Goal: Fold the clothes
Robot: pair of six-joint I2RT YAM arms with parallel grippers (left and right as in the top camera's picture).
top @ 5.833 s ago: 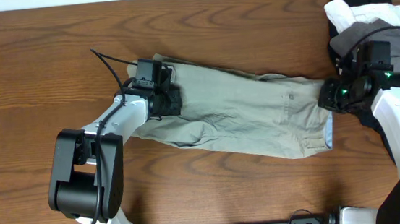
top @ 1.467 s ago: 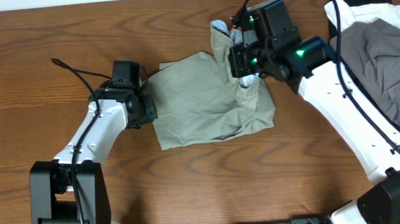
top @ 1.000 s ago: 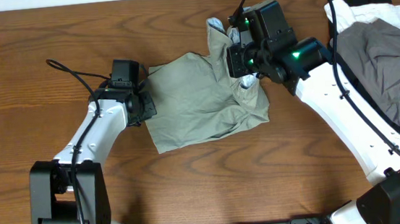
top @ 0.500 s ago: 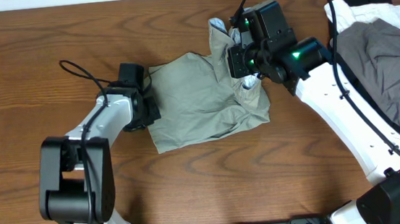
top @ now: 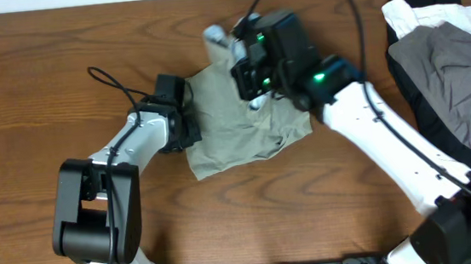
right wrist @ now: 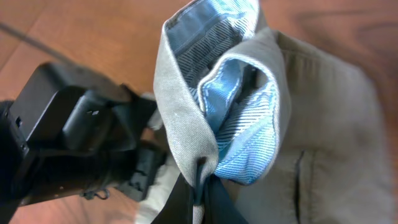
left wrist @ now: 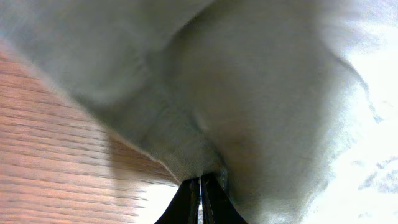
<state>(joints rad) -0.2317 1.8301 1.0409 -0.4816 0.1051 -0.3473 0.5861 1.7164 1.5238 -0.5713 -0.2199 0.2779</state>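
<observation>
While the light khaki-green woven shorts (top: 248,127) lie bunched on the brown wooden tabletop (top: 33,64), well apart from the slate-grey garment heap (top: 452,70), the left pincer (left wrist: 200,198) clamps their edge farthest from that heap and the right pincer (right wrist: 200,186) pinches their blue-lined waistband, held up off the tabletop.

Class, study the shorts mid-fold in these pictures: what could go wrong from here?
1. The right pincer pinches the shorts by only a narrow waistband fold; it might slip free.
2. The left pincer, shut on the opposite edge, sits close to the right one; they could collide.
3. The cloth is bunched, so the fold may land crooked.
</observation>
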